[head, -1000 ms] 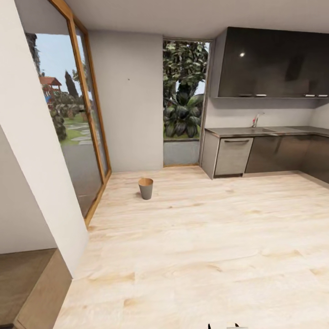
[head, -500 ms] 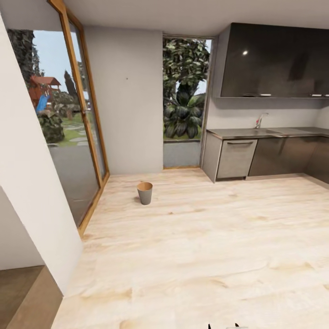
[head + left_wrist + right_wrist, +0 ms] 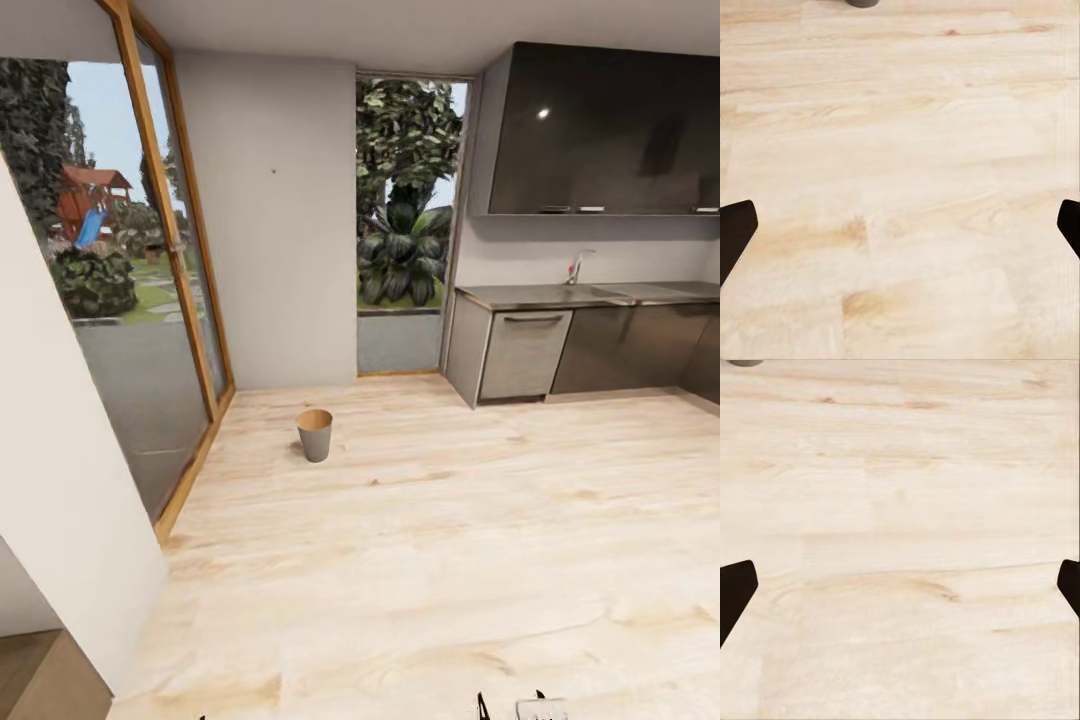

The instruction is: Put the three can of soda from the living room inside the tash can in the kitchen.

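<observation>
From the head view, the tash can (image 3: 314, 434) is seen upright on the plank floor (image 3: 450, 560), far ahead and left of centre, near the glass door (image 3: 150, 330); the kitchen counter (image 3: 590, 296) runs along the far right wall. Its open placement is judged to allow a clear approach.

In the left wrist view, the left gripper (image 3: 900, 229) is spread wide, nothing between its fingertips (only floor beneath).

In the right wrist view, the right gripper (image 3: 900, 589) is likewise spread and empty, a detail the head view cannot confirm.
</observation>
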Controlling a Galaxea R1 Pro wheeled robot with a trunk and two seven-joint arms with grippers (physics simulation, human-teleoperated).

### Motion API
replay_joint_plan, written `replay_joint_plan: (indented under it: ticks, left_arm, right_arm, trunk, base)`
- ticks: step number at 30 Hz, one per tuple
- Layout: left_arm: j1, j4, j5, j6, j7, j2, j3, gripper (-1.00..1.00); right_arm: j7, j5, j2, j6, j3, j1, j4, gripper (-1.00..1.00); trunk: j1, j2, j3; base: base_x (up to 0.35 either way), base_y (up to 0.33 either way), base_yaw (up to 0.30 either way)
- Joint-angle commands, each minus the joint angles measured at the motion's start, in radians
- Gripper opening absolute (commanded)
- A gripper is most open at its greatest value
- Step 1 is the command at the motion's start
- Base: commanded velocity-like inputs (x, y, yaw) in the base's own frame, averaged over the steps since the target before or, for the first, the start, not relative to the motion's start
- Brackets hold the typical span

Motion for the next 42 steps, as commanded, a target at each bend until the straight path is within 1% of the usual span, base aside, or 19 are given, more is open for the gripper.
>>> replay_joint_plan:
  ticks: [1,4,6,7,8,10,11,18,42]
  left_arm:
    - [0.0,0.0,0.0,0.0,0.002,0.0,0.0,1.0]
    - [0.0,-0.001,0.001,-0.002,0.02,0.001,0.001,1.0]
    - [0.0,-0.001,0.001,-0.003,0.041,0.001,0.001,1.0]
    - [0.0,-0.001,0.001,-0.003,0.041,0.001,0.001,1.0]
    - [0.0,-0.001,0.001,-0.006,0.073,0.002,0.0,1.0]
    - [0.0,-0.001,0.001,-0.007,0.093,0.002,0.0,1.0]
    - [0.0,-0.001,0.001,-0.007,0.097,0.002,0.0,1.0]
    - [0.0,0.0,0.001,-0.01,0.111,0.001,0.001,1.0]
    - [0.0,0.002,0.002,-0.01,0.114,0.001,0.002,1.0]
  right_arm:
    - [0.0,0.0,-0.009,0.0,0.0,-0.001,0.0,1.0]
    - [0.0,-0.002,-0.041,-0.001,-0.011,-0.002,-0.001,1.0]
    - [0.001,-0.003,-0.064,-0.003,-0.029,-0.003,-0.001,1.0]
    - [0.001,-0.003,-0.064,-0.003,-0.029,-0.003,-0.001,1.0]
    - [0.006,-0.004,-0.089,-0.004,-0.064,-0.004,-0.006,1.0]
    - [0.011,-0.004,-0.102,-0.005,-0.089,-0.004,-0.008,1.0]
    - [0.012,-0.003,-0.104,-0.005,-0.094,-0.004,-0.008,1.0]
    - [0.018,0.003,-0.106,-0.006,-0.099,-0.004,-0.004,1.0]
    - [0.018,-0.001,-0.1,-0.005,-0.1,-0.004,-0.003,1.0]
  trunk:
    - [0.0,0.0,0.0]
    - [0.0,0.0,0.0]
    - [0.0,0.0,0.0]
    - [0.0,0.0,0.0]
    - [0.0,0.0,0.0]
    - [0.0,0.0,0.0]
    - [0.0,0.0,0.0]
    - [0.0,0.0,0.0]
    - [0.0,0.0,0.0]
  base:
    - [0.322,0.0,0.0]
    - [0.322,0.0,0.0]
    - [0.322,0.0,0.0]
    - [0.322,0.0,0.0]
    - [0.322,0.0,0.0]
    - [0.322,0.0,0.0]
    - [0.322,0.0,0.0]
    - [0.322,0.0,0.0]
    - [0.318,0.0,0.0]
